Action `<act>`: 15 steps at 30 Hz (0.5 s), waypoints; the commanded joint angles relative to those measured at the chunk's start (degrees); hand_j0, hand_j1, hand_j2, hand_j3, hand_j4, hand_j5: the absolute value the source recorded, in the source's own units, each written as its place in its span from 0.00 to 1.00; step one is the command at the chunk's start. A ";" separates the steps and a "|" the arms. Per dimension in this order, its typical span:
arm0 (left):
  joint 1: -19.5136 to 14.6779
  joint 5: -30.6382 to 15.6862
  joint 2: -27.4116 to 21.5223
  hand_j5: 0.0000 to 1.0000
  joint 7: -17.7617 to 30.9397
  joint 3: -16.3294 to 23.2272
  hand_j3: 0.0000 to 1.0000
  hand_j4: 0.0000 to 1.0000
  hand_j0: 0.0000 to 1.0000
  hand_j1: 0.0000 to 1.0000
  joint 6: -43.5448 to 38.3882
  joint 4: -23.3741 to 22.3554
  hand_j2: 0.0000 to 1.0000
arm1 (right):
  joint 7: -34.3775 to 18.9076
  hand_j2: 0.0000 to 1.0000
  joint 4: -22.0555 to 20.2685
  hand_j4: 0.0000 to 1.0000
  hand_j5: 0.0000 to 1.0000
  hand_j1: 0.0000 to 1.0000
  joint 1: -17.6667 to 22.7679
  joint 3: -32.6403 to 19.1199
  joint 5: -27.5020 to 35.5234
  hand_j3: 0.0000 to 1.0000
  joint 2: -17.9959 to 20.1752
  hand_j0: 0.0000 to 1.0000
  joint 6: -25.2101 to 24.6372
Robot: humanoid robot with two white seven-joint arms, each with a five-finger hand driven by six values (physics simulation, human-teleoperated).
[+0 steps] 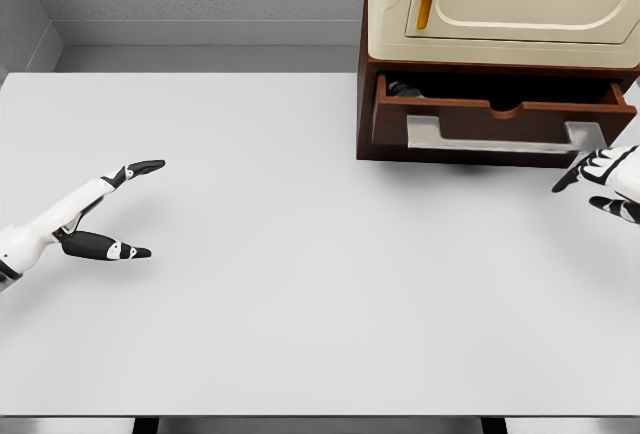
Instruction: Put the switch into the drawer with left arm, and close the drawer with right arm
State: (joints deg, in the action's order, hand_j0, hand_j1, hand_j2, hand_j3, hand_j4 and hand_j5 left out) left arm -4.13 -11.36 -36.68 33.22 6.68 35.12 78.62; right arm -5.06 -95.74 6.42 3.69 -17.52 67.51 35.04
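The brown drawer [455, 119] stands pulled out of its cabinet [365, 104] at the table's back right, with a grey bar handle [490, 141] across its front. A small dark object [402, 88], apparently the switch, lies in the drawer's left rear corner and is mostly hidden by the front panel. My left hand [146, 209] hovers over the table's left side, open and holding nothing, far from the drawer. My right hand [588, 192] enters at the right edge, open, with its fingertips just below the right end of the handle.
A cream-coloured appliance [500, 4] with a yellow strip sits on top of the cabinet. The white table [300, 284] runs wide under both hands, with its front edge near the bottom of the view. A grey wall rises behind it.
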 commanded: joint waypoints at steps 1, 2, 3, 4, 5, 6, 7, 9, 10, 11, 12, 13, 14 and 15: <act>0.00 -0.42 -0.06 1.00 0.01 0.00 1.00 1.00 1.00 1.00 -0.12 0.04 1.00 | 0.14 0.60 0.20 0.60 0.60 0.60 0.00 0.00 0.21 0.60 -0.18 0.60 -0.04; 0.00 -0.42 -0.06 1.00 0.01 0.00 1.00 1.00 1.00 1.00 -0.12 0.04 1.00 | 0.14 0.60 0.20 0.60 0.60 0.60 -0.09 0.09 0.21 0.60 -0.27 0.60 -0.04; 0.00 -0.42 -0.06 1.00 0.01 0.00 1.00 1.00 1.00 1.00 -0.12 0.04 1.00 | 0.14 0.60 0.20 0.60 0.60 0.60 -0.18 0.09 0.21 0.60 -0.27 0.60 -0.04; 0.00 -0.42 -0.06 1.00 0.01 0.00 1.00 1.00 1.00 1.00 -0.12 0.04 1.00 | 0.14 0.60 0.20 0.60 0.60 0.60 -0.18 0.09 0.21 0.60 -0.27 0.60 -0.04; 0.00 -0.42 -0.06 1.00 0.01 0.00 1.00 1.00 1.00 1.00 -0.12 0.04 1.00 | 0.14 0.60 0.20 0.60 0.60 0.60 -0.18 0.09 0.30 0.60 -0.27 0.60 -0.04; 0.00 -0.42 -0.06 1.00 0.01 0.00 1.00 1.00 1.00 1.00 -0.12 0.04 1.00 | 0.14 0.60 0.20 0.60 0.60 0.60 -0.18 0.09 0.30 0.60 -0.27 0.60 -0.04; 0.00 -0.42 -0.06 1.00 0.01 -0.09 1.00 1.00 1.00 1.00 -0.12 0.04 1.00 | 0.14 0.60 0.03 0.60 0.60 0.60 -0.18 0.09 0.30 0.60 -0.18 0.60 -0.04; 0.00 -0.42 -0.06 1.00 0.01 -0.35 1.00 1.00 1.00 1.00 -0.12 0.04 1.00 | 0.14 0.60 -0.41 0.60 0.60 0.60 -0.18 0.18 -0.23 0.60 -0.01 0.60 -0.04; 0.00 -0.42 -0.06 1.00 0.01 -0.36 1.00 1.00 1.00 1.00 -0.12 0.04 1.00 | 0.05 0.60 -1.03 0.60 0.60 0.60 0.09 0.18 -0.32 0.60 0.08 0.60 -0.04; 0.00 -0.42 -0.06 1.00 0.01 -0.36 1.00 1.00 1.00 1.00 -0.12 0.04 1.00 | 0.05 0.60 -2.52 0.60 0.60 0.60 0.35 0.18 -0.85 0.60 0.08 0.60 -0.04; 0.00 -0.42 -0.06 1.00 0.01 -0.36 1.00 1.00 1.00 1.00 -0.12 0.04 1.00 | 0.05 0.60 -3.40 0.60 0.60 0.60 0.44 0.18 -0.93 0.60 0.08 0.60 -0.04; 0.00 -0.42 -0.06 1.00 0.01 -0.36 1.00 1.00 1.00 1.00 -0.12 0.04 1.00 | 0.05 0.60 -3.75 0.60 0.60 0.60 0.53 0.26 -0.93 0.60 0.08 0.60 -0.04; 0.00 -0.42 -0.06 1.00 0.01 -0.36 1.00 1.00 1.00 1.00 -0.12 0.04 1.00 | 0.05 0.60 -3.84 0.60 0.60 0.60 0.53 0.62 -0.93 0.60 0.08 0.60 -0.04; 0.00 -0.42 -0.06 1.00 0.01 -0.36 1.00 1.00 1.00 1.00 -0.12 0.04 1.00 | 0.05 0.60 -4.28 0.60 0.60 0.60 0.53 1.06 -0.93 0.60 0.08 0.60 -0.04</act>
State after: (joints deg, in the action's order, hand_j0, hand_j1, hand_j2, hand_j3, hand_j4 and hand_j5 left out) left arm -4.13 -11.30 -36.68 33.24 6.36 35.12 78.62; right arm -5.03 -99.06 6.86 4.27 -18.68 67.47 35.04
